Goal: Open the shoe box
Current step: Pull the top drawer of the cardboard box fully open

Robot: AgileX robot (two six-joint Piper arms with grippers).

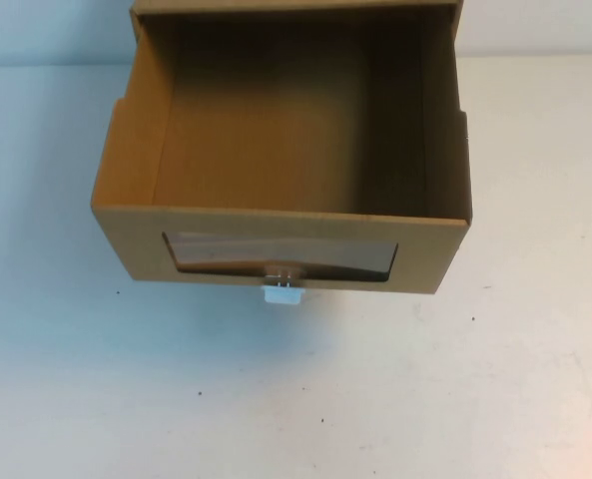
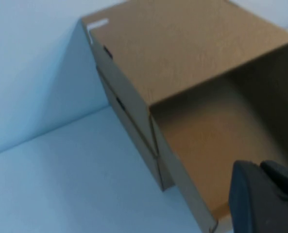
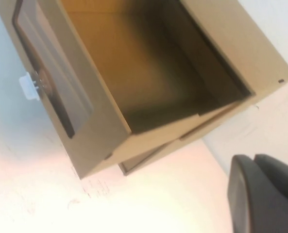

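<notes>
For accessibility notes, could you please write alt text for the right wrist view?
The shoe box drawer is pulled open and empty, white tab on its windowed front; the shut right tool hangs beside it, left tool unseen.

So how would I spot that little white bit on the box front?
On the white table stands a brown cardboard shoe box, its drawer slid out, the left gripper off its left side and the shut right gripper off its right. The drawer's front has a clear window. Under the window's middle juts the pull tab, the one white piece on that brown front.
</notes>
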